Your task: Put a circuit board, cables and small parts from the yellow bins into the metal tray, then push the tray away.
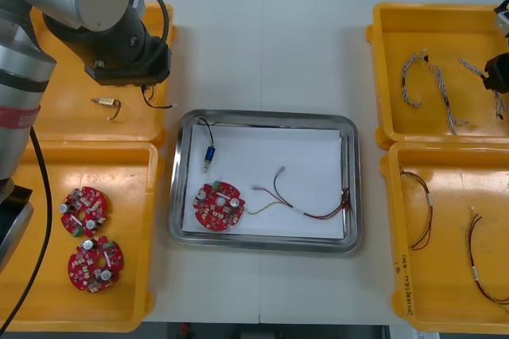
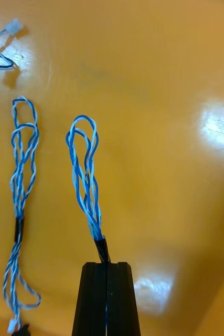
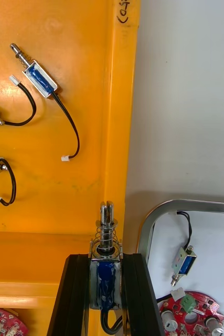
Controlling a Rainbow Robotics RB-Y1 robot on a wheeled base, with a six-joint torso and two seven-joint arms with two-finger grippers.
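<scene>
Left gripper (image 3: 106,265) pinches a metal part (image 3: 106,231) by its body, over the left bin (image 3: 119,131) wall beside the tray (image 3: 195,203). Judged rigid and light, so a body grip suits. Right gripper (image 2: 107,268) clamps a blue-white cable (image 2: 85,168) at its black sleeve, over the right bin (image 2: 169,105). It looks limp and likely to dangle.

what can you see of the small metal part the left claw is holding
The small metal part sits clamped between the left claw's black fingers, upright along them. A shiny metal frame holds a blue body; a slotted pin rises from it through a coil spring, and a black lead curls out below. It hangs over the yellow bin's rim, near the metal tray's corner. Only the fingers touch it.
</scene>
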